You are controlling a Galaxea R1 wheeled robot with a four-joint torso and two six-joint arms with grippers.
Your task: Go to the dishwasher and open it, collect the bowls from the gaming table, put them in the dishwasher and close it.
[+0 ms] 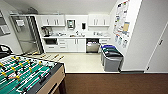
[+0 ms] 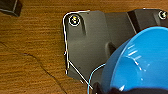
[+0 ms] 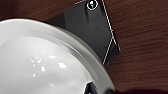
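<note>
The blue bowl (image 2: 140,62) sits large and close against the left wrist camera, its open side facing the lens, above brown wood-grain floor (image 2: 30,57). A dark part of the left hand crosses its near rim, but whether the fingers grip the bowl or how far they are open cannot be told. The white bowl (image 3: 42,62) lies just as close to the right wrist camera, over the same dark floor; there too a dark bit of the right hand overlaps its rim, and the grip cannot be told.

The dishwasher (image 1: 92,46) stands far ahead in the kitchen's white cabinets, its top dark, as if the door were ajar. Right of it, nearer, stand grey bins (image 1: 111,59). A foosball table (image 1: 27,75) is near left.
</note>
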